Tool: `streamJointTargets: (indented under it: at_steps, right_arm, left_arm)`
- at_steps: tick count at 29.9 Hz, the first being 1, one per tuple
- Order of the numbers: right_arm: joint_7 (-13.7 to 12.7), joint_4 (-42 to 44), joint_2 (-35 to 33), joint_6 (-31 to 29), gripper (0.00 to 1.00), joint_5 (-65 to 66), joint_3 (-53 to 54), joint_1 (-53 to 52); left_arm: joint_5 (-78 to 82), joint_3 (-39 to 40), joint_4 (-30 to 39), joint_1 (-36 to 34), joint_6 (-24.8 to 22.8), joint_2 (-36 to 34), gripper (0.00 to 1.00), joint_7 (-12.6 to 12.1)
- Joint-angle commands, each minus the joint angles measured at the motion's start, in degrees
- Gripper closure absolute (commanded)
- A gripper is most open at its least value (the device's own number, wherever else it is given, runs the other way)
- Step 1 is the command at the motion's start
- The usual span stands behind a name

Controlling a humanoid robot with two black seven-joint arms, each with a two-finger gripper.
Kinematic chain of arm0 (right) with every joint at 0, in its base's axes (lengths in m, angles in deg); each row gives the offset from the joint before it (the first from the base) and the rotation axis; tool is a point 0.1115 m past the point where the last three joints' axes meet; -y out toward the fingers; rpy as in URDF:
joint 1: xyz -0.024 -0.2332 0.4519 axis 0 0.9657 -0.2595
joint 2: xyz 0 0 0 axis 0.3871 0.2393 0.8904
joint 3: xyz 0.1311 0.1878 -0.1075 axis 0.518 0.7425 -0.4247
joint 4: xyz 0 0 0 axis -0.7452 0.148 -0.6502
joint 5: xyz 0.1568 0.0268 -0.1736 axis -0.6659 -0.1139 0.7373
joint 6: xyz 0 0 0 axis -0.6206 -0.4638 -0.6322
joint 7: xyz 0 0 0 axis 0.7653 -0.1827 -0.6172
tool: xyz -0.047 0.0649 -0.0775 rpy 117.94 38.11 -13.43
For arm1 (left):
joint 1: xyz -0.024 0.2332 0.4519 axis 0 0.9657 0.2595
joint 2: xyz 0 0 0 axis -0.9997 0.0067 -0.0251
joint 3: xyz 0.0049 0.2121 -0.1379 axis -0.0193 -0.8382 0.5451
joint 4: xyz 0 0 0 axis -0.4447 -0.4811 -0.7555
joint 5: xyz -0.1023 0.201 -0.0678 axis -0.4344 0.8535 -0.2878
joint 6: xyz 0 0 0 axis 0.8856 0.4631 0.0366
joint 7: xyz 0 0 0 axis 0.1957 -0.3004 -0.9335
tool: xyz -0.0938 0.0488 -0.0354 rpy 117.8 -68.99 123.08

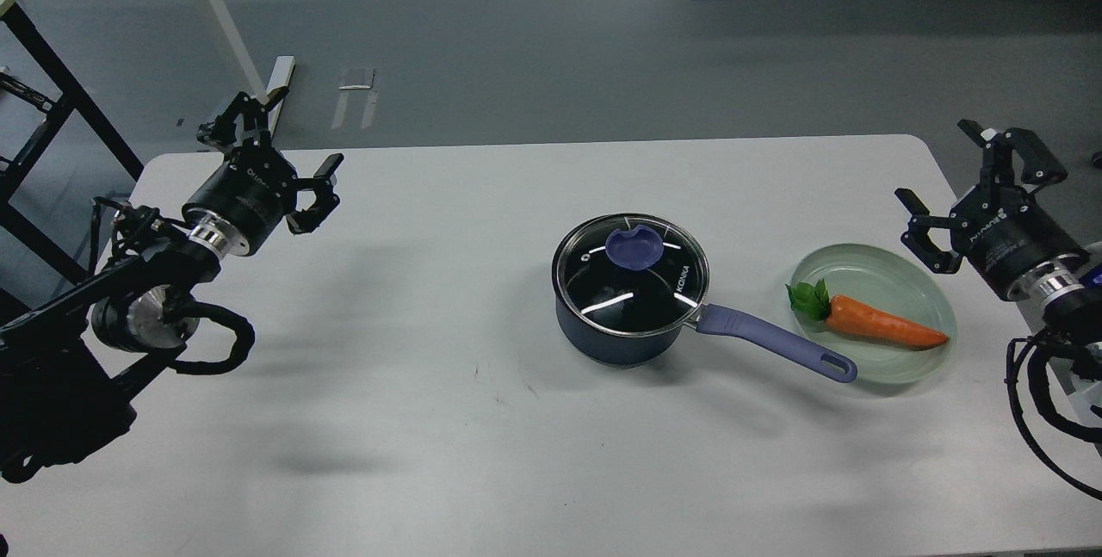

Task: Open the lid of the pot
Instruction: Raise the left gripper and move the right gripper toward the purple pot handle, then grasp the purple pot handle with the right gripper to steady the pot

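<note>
The dark navy pot stands at the middle of the white table, its lavender handle pointing right and toward me. The clear glass lid with a purple-blue knob sits closed on the pot. My left gripper is open and empty, far left of the pot near the table's back left corner. My right gripper is open and empty at the right edge, beyond the plate.
A pale green plate holding a toy carrot lies right of the pot, with the handle's end just beside it. The white table spans the view. A black frame and white stand legs are off the back left.
</note>
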Motion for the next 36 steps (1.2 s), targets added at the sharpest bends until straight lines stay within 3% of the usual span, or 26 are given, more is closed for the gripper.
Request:
streamJointTargets:
  at_steps: [1, 9, 14, 20, 25, 31, 36]
  right_arm:
    - [0.00, -6.32, -8.21, 0.34, 0.00, 14.31, -0.11, -4.24]
    - [0.00, -22.67, -22.63, 0.52, 0.00, 47.88, -0.55, -13.29]
    - [0.00, -29.89, -24.58, 0.52, 0.00, 69.32, -2.57, -14.97]
    - [0.00, -32.71, -24.14, 0.61, 0.00, 94.47, -7.93, -14.97]
    - [0.00, -32.89, -22.21, 0.61, 0.00, 106.88, -12.14, -15.06]
    - [0.00, -29.91, -17.38, 0.52, 0.00, 109.97, -15.31, -17.69]
    - [0.00, -24.38, -11.67, 0.52, 0.00, 109.89, -24.61, -26.11]
  left_arm:
    - [0.57, -0.78, -3.70, -3.15, -0.75, 0.63, 0.01, 0.05]
    - [2.42, -1.31, -0.54, -4.21, -0.14, 1.60, 0.01, 1.54]
    - [3.03, -1.49, 0.51, -4.12, -0.58, 2.04, 0.01, 3.20]
    - [8.65, -1.58, 4.12, -3.42, -0.67, 1.69, 0.01, 6.46]
    - [10.42, -1.58, 6.23, -3.07, -0.14, 1.77, 0.01, 6.81]
    - [10.42, -1.49, 6.32, -3.07, 0.03, 1.95, 0.01, 6.73]
    - [10.42, -1.58, 6.94, -2.98, 0.12, 1.69, 0.01, 6.81]
